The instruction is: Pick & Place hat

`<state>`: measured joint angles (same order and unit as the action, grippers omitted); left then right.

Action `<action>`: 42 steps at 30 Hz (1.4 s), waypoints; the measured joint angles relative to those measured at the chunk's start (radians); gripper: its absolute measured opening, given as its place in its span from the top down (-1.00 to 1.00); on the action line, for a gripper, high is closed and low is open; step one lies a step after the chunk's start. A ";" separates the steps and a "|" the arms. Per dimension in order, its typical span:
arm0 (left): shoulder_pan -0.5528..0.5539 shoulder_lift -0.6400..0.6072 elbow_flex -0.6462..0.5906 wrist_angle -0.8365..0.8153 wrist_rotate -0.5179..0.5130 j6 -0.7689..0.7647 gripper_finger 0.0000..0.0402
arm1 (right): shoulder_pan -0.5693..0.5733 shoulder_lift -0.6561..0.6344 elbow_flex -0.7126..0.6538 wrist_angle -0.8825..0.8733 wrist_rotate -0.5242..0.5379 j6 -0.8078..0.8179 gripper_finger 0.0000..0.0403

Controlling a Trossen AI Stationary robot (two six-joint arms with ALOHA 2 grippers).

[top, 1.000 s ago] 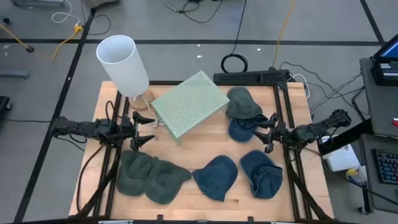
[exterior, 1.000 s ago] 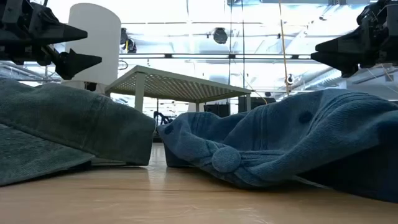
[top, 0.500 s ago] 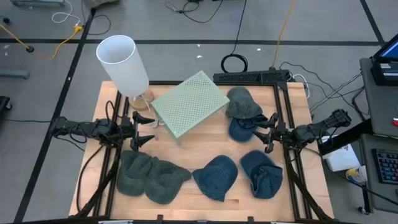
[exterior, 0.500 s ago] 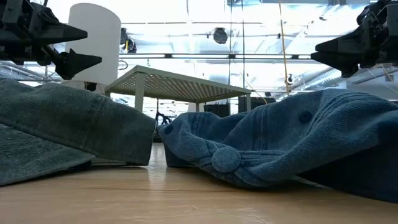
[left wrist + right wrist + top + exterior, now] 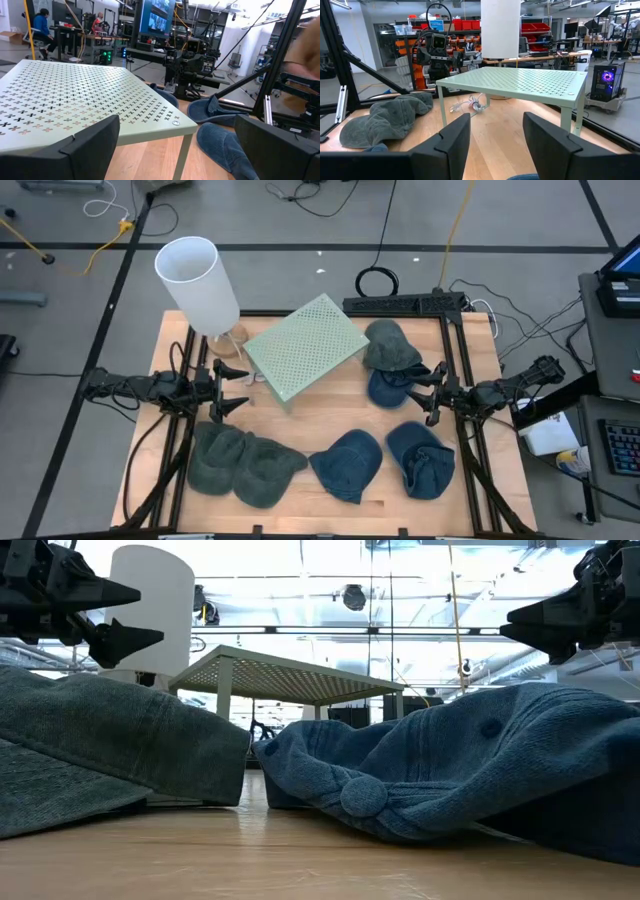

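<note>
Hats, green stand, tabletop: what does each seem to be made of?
Blue hat: soft washed cotton or denim by the look, with a fuzzy nap, slumped folds and a cloth-covered button.
Green stand: probably painted sheet metal, matte and punched with small crosses.
Tabletop: pale wood, visible plank grain.

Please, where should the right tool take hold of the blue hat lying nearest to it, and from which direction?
Judging from above, grip the raised crumpled crown of the blue hat, coming straight down. The right tool hovers open just behind it, and the folded fabric gives a ridge to pinch.

A robotics lab: parts bins (image 5: 465, 24), monitors (image 5: 159, 20), equipment racks.
</note>
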<state>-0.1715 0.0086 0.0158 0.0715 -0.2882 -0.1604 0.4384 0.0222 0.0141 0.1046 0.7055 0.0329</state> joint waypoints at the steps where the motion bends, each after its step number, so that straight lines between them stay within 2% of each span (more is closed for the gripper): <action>1: 0.000 0.000 0.000 0.000 0.000 0.000 -0.99 | 0.000 0.000 0.000 0.000 0.000 0.000 0.12; 20: 0.000 0.000 0.000 0.000 0.000 0.000 -0.99 | 0.000 0.000 0.000 0.004 0.001 0.001 0.12; 25: 0.000 0.000 0.000 0.000 0.000 0.000 -0.99 | 0.000 0.000 0.000 0.004 -0.002 0.060 0.13; 33: 0.000 0.000 0.000 0.000 0.000 0.000 -0.99 | 0.000 0.000 0.002 0.001 0.000 0.031 0.12; 39: 0.000 0.000 0.000 0.000 0.000 0.000 -0.99 | 0.000 0.051 0.079 -0.047 0.011 -0.014 0.07; 42: 0.000 0.000 0.000 0.000 0.000 0.000 -0.99 | 0.000 0.117 0.178 -0.122 0.070 -0.018 0.02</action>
<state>-0.1716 0.0084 0.0157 0.0711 -0.2882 -0.1604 0.4385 0.1394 0.1918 -0.0170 0.7754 0.0153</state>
